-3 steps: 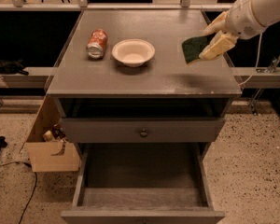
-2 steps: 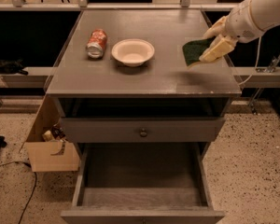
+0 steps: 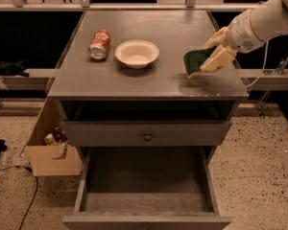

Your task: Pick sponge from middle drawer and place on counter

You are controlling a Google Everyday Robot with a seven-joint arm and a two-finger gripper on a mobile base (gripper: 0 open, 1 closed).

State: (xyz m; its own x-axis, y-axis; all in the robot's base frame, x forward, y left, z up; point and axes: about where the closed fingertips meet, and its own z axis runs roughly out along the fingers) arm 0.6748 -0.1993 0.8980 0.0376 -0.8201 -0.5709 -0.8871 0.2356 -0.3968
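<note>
The dark green sponge [image 3: 194, 61] is held tilted on edge, its lower corner touching or just above the grey counter [image 3: 149, 78] at the right side. My gripper [image 3: 212, 55] is shut on the sponge, reaching in from the right on a white arm. The middle drawer [image 3: 146, 190] is pulled wide open below, its flat bottom bare. Above it is a closed drawer front with a small round knob [image 3: 147, 136].
A white bowl [image 3: 137, 53] and a red can lying on its side [image 3: 99, 44] sit on the left half of the counter. A cardboard box [image 3: 53, 152] stands on the floor left of the cabinet.
The gripper with the sponge has moved slightly left and down toward the counter surface. Nothing else moved.
</note>
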